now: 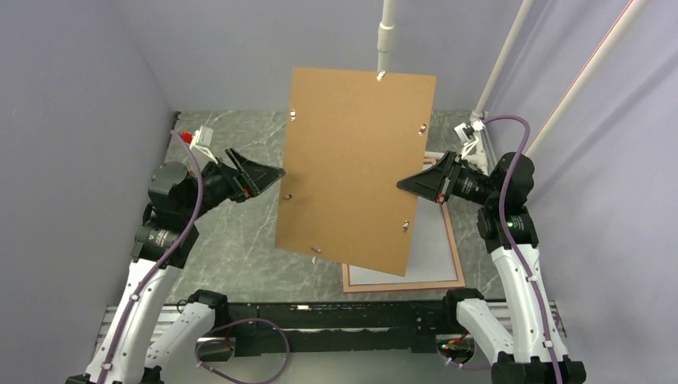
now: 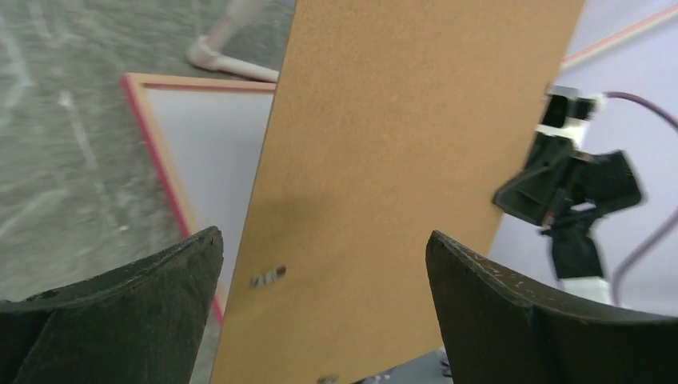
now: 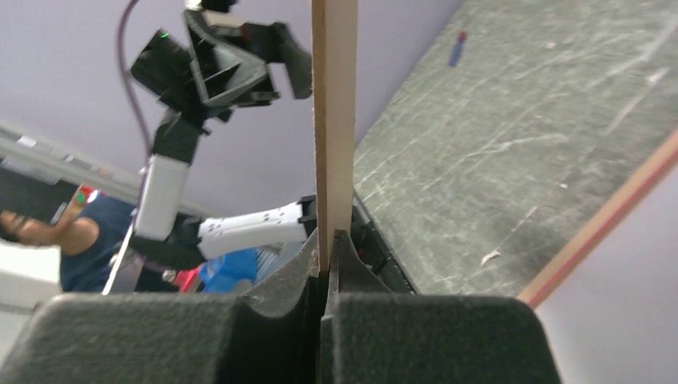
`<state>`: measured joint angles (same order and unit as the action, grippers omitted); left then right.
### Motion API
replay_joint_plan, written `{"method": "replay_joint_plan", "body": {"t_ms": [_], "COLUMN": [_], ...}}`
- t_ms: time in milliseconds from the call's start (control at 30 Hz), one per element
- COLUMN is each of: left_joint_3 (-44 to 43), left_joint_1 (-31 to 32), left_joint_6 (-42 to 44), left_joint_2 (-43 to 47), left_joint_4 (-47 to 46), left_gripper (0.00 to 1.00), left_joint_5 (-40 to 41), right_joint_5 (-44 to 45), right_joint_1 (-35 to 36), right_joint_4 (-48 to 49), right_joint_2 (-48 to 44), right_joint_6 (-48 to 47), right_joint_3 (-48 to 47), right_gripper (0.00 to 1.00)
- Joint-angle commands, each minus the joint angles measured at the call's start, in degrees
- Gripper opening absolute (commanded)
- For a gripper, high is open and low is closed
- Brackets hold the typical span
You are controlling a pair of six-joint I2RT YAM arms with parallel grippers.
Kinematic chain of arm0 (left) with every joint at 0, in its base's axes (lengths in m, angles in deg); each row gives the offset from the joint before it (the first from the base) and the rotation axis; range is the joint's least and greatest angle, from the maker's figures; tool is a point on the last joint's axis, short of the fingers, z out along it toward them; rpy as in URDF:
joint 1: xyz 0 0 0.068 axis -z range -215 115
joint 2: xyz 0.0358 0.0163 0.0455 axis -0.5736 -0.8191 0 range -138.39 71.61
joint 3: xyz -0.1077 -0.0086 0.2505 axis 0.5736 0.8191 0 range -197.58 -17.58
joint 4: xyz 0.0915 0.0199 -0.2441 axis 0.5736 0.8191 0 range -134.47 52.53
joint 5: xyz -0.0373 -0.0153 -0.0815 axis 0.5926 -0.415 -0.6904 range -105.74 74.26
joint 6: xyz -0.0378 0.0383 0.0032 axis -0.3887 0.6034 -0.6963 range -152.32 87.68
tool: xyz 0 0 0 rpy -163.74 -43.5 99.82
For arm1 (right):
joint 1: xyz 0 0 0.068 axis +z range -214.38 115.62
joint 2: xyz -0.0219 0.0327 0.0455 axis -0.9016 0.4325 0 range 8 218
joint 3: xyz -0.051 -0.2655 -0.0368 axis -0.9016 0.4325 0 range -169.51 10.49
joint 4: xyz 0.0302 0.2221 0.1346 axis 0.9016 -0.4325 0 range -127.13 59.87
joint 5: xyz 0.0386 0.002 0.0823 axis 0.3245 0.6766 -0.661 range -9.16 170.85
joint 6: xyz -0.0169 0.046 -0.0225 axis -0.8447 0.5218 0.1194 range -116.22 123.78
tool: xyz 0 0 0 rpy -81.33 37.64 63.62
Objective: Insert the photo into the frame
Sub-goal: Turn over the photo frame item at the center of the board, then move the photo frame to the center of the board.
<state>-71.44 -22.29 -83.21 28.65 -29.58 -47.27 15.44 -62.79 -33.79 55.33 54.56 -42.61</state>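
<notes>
Lilac-grey walls enclose a dark grey marbled surface (image 1: 240, 240), seen from above with 2 white robot arms at the near edge. A large plain brown rectangular backing board (image 1: 356, 168) hangs in the air between them, tilted and well above the surface, with several small metal tabs (image 1: 406, 226) near its edges.

The right end effector (image 1: 404, 185) is clamped on the board's right edge; its wrist camera shows the thin edge pinched tight between the 2 fingers. The left end effector (image 1: 277, 173) sits at the board's left edge with its fingers spread wide, gripping nothing.

Below and to the right lies the thin rectangular frame with narrow reddish-pink wooden edges (image 1: 400, 286), flat on the surface and partly hidden by the board. A white rectangle (image 1: 432, 252) fills it. This is probably the photo lying face down (its printed side appears in no view, so this cannot be confirmed).

The step in hand looks like seating the board over the frame. To do it well, the left end effector should close on the left edge to steady the board. Both arms then level it, square its corners to the frame, and lower it flat without nudging the frame or the white sheet.
</notes>
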Motion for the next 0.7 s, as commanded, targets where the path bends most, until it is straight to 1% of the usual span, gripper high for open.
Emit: {"method": "replay_joint_plan", "body": {"t_ms": [0,33,67,100,167,300,533,667], "left_joint_3": [-4.8,-4.9,-4.8,-4.5,-3.5,-1.1,1.8,0.5], "left_joint_1": [-0.3,-0.3,-0.4,-0.3,-0.2,1.1,10.9,16.6], "left_joint_6": [9.1,9.7,10.1,10.3,10.2,9.0,7.2,6.4], "left_joint_2": [-0.5,-0.8,-1.1,-1.7,-3.1,-9.0,-20.9,-30.3], "left_joint_4": [15.7,16.7,17.7,18.1,18.2,16.4,10.7,9.9], "left_gripper": [0.99,0.99,0.99,0.99,0.99,0.99,0.99,0.98], "left_joint_5": [10.5,11.7,12.3,12.5,12.2,8.1,11.6,15.6], "right_joint_5": [11.0,14.0,17.6,18.9,23.8,32.0,46.4,53.5], "right_joint_1": [0.0,0.0,0.0,0.0,0.1,0.0,0.0,0.0], "right_joint_4": [-18.1,-23.5,-26.5,-28.8,-32.3,-38.0,-45.9,-48.2], "right_joint_2": [-0.2,0.3,0.6,0.9,0.9,0.1,-2.5,-3.9], "right_joint_6": [-13.5,-16.1,-17.7,-18.7,-20.0,-22.6,-25.9,-27.0], "right_joint_3": [-8.4,-10.2,-12.4,-13.2,-16.0,-20.1,-24.7,-26.0], "right_gripper": [0.00,0.00,0.00,0.00,0.00,0.00,0.00,0.00]}}
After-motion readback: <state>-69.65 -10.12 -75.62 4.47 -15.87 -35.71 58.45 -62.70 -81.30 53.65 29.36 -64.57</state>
